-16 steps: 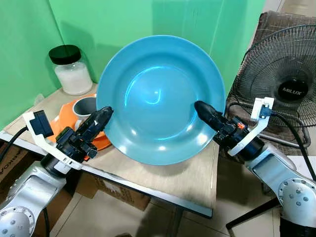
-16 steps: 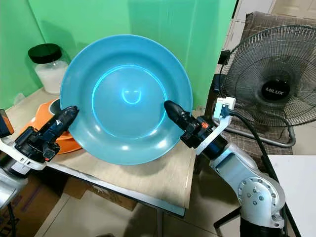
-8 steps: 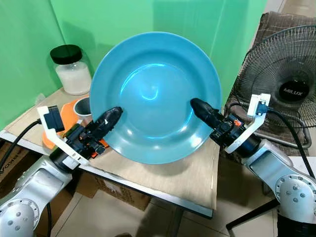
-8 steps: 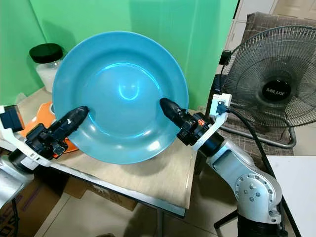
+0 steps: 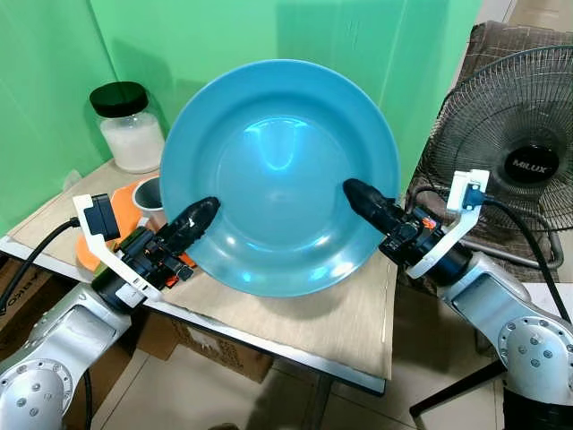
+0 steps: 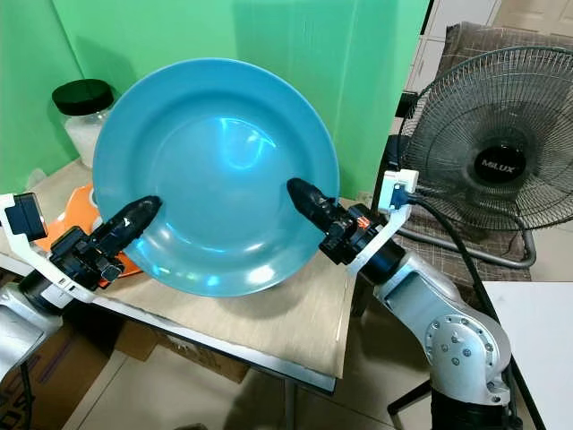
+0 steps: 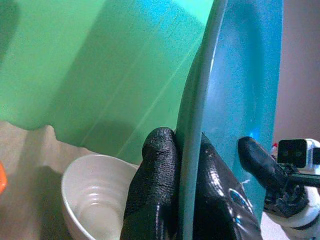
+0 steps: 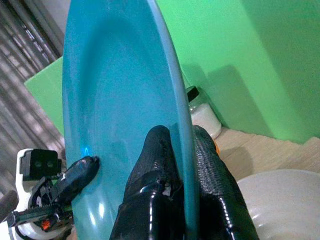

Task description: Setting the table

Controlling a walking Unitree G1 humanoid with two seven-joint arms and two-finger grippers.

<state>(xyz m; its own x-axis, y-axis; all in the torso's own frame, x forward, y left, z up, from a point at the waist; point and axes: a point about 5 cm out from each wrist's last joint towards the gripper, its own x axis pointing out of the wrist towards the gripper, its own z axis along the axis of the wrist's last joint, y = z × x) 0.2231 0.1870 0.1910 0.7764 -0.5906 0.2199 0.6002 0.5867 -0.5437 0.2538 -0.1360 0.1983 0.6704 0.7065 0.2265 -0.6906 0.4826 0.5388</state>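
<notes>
A large blue plate is held tilted up at frame centre above the wooden table, its rim pinched by the left gripper at lower left and the right gripper at right. A white bowl is revealed behind the rim in the left wrist view; the jar is seen upper left.

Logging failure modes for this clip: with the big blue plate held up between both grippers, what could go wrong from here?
1. The blue plate is held tilted, nearly on edge, above the table, pinched at its rim by the left gripper and right gripper; a slip could drop it.
2. The white bowl beside the orange plate sits just behind; lowering the plate could strike it.
</notes>
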